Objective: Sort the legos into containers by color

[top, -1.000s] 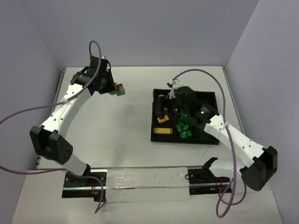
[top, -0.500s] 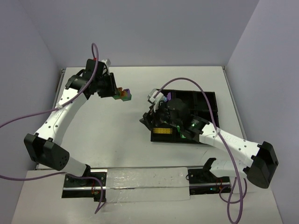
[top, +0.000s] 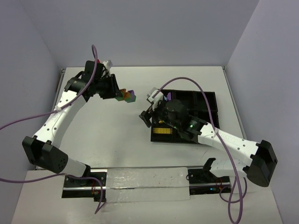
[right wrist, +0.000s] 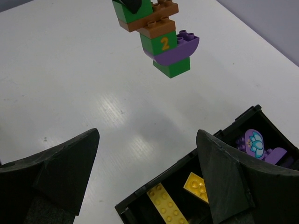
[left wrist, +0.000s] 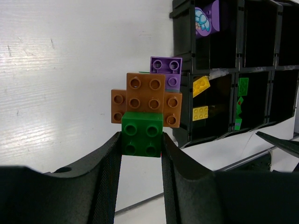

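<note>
My left gripper [top: 117,94] is shut on a lego cluster [top: 127,95] of green, orange and purple bricks, held above the white table left of the tray. In the left wrist view the fingers clamp its green brick [left wrist: 142,133], with orange [left wrist: 145,99] and purple [left wrist: 167,70] bricks beyond. My right gripper [top: 148,115] is open and empty at the tray's left edge; its view shows the cluster [right wrist: 161,39] ahead. The black tray [top: 210,100] holds yellow bricks [right wrist: 167,206], a purple piece [right wrist: 254,142] and green bricks [left wrist: 242,87] in separate compartments.
The white table [top: 107,135] has a raised rim at the back and sides. A clear plastic strip [top: 145,184] lies along the near edge between the arm bases. Purple cables loop above both arms.
My right gripper has moved left out of the tray to its left edge. My left gripper has carried the cluster to the right, toward the tray.
</note>
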You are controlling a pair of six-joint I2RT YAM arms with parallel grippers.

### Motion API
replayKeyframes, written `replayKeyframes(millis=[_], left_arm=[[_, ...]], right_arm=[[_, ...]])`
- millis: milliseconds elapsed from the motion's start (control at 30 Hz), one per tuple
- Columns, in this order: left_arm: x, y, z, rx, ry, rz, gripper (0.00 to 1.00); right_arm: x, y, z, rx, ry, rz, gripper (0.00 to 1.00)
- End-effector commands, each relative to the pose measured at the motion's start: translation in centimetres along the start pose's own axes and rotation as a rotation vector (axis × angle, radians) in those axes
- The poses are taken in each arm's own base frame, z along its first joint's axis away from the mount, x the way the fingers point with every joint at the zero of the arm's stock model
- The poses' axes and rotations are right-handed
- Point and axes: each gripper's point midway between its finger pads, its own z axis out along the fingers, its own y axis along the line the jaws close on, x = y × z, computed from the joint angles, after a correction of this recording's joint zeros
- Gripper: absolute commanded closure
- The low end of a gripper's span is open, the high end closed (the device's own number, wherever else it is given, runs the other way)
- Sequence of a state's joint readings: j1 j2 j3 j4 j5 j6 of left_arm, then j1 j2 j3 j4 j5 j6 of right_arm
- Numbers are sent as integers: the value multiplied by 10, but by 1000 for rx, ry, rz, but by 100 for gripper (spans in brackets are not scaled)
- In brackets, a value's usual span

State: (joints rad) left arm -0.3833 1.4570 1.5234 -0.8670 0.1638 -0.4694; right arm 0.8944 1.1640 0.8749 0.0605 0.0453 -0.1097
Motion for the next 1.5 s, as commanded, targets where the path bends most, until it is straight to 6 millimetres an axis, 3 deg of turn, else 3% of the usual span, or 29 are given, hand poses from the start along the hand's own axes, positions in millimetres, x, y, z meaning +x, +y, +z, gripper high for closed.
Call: replayKeyframes(millis=[0, 233, 533, 667, 867, 1033, 1467], left_arm=[[-17, -16, -11, 77, -59, 5, 100], [-12, -19, -15, 93, -45, -5, 100], [6, -22, -12, 135, 12, -33, 100], [10, -19, -12, 124, 25, -33, 100], [9, -23, -16, 145, 14, -29, 100], [11, -25, -17, 156, 21, -26, 100], [13, -29, -28, 184, 3, -35, 100]], right_arm=[[-17, -4, -2, 19, -81, -42, 10], [-16, -6, -7, 12, -188, -213, 9], [-5, -3, 24, -32, -148, -345, 10], [-1, 3, 34, -112, -137, -340, 11], [-3, -13, 49, -169, -140, -306, 15], [6, -24, 60, -221, -108, -290, 21], [12, -21, 82, -297, -93, -254, 23]])
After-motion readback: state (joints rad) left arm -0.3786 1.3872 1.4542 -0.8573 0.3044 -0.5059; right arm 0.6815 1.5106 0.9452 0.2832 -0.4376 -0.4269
